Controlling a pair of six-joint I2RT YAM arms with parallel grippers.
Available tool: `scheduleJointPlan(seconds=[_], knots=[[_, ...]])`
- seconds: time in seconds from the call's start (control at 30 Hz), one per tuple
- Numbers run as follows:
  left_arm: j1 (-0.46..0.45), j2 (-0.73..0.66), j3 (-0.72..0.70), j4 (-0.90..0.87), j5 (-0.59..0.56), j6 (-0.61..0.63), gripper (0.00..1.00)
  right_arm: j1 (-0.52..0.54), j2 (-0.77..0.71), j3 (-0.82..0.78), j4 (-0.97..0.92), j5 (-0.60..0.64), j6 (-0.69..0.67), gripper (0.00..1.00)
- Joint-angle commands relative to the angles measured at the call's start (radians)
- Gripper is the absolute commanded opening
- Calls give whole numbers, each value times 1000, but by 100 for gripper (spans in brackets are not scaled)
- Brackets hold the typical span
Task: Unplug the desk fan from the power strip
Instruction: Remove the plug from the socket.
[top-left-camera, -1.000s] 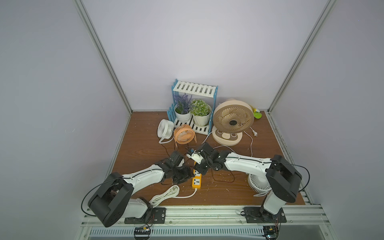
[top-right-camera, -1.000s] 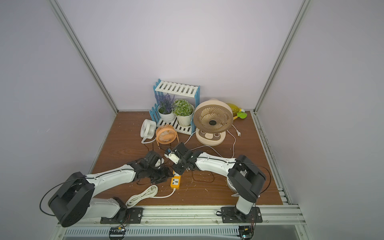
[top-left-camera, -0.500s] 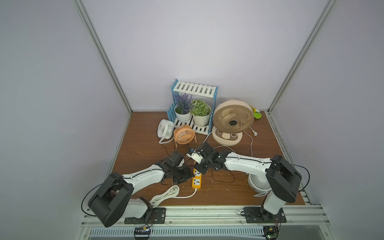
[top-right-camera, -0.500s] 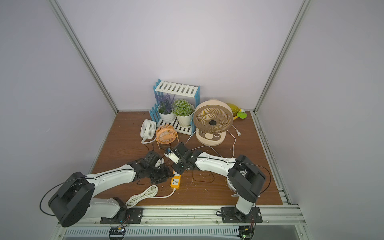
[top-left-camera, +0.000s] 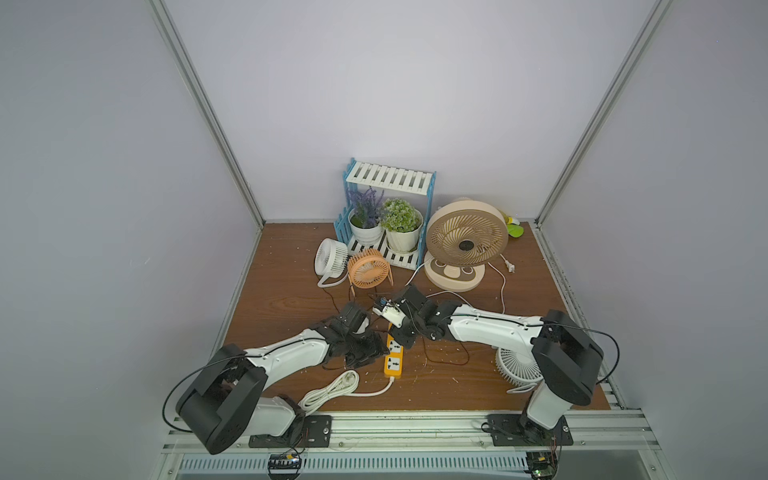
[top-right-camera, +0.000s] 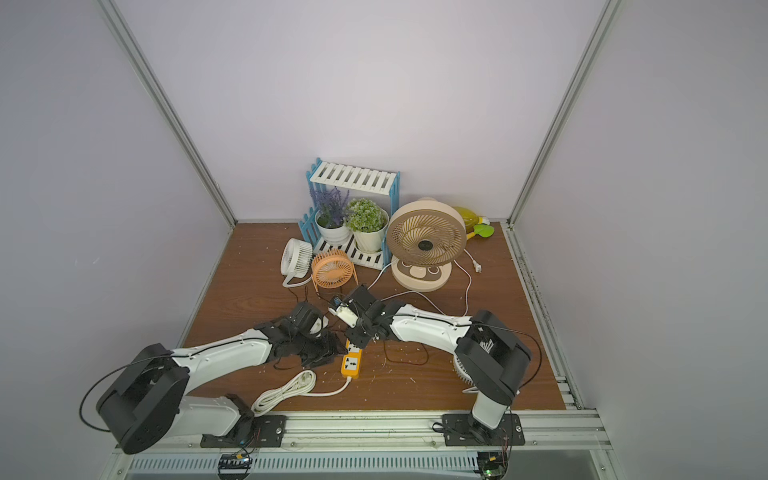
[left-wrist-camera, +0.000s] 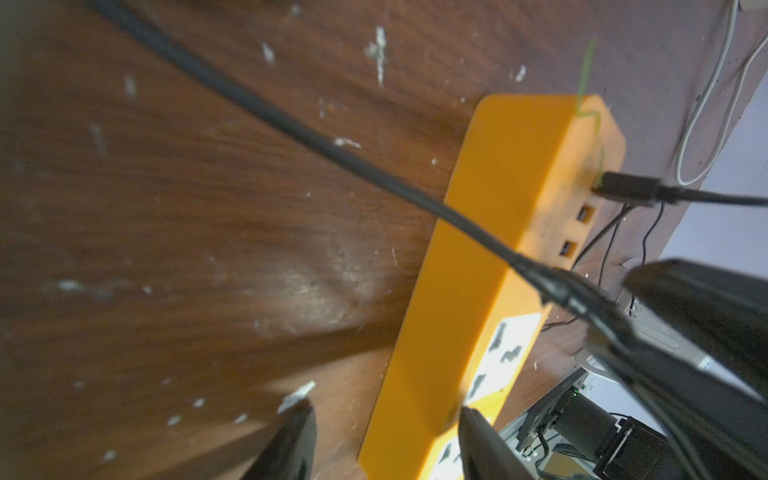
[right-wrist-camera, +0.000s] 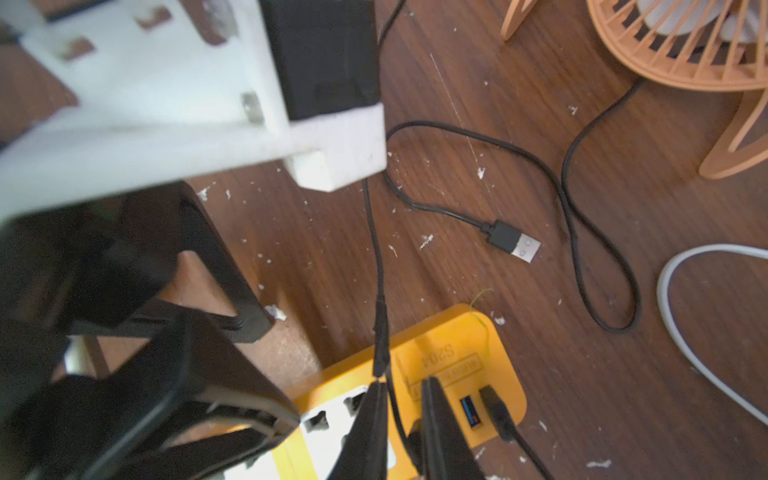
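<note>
**Right gripper** (right-wrist-camera: 401, 384): its fingers stand nearly closed on a black USB plug (left-wrist-camera: 555, 286), directly over the USB end of the power strip (top-left-camera: 394, 357). You cannot tell whether that plug is seated in a port.

**Left gripper** (left-wrist-camera: 386, 411): partly open, holding nothing. One fingertip (left-wrist-camera: 478, 432) sits over the strip's top face beside a white socket (left-wrist-camera: 505, 345); its mate is over the bare wooden table (top-left-camera: 291, 299) alongside.

**Surroundings:** A second black plug (right-wrist-camera: 494, 409) stands in the endmost port. Beyond the strip's end you find a loose USB plug (right-wrist-camera: 513, 242) flat on the table, its cable looping toward the orange desk fan (right-wrist-camera: 685, 45). The strip lies near the table's front, between both arms, its white cord (top-left-camera: 330, 386) bundled toward the left arm's base.
</note>
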Motion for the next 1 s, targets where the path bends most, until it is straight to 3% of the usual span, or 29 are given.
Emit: scheduleJointPlan(seconds=[0.0,0.17,0.97], knots=[[-15,15,-4,-60,-21,-5,59,6,6,9,6,20,-11,11],[-15,15,-6,-61,-20,-6,59,7,-1,10,9,22,-20,0],[-20,42,-1,-77,-26,3,59,8,-116,-59,127,37,58,0]])
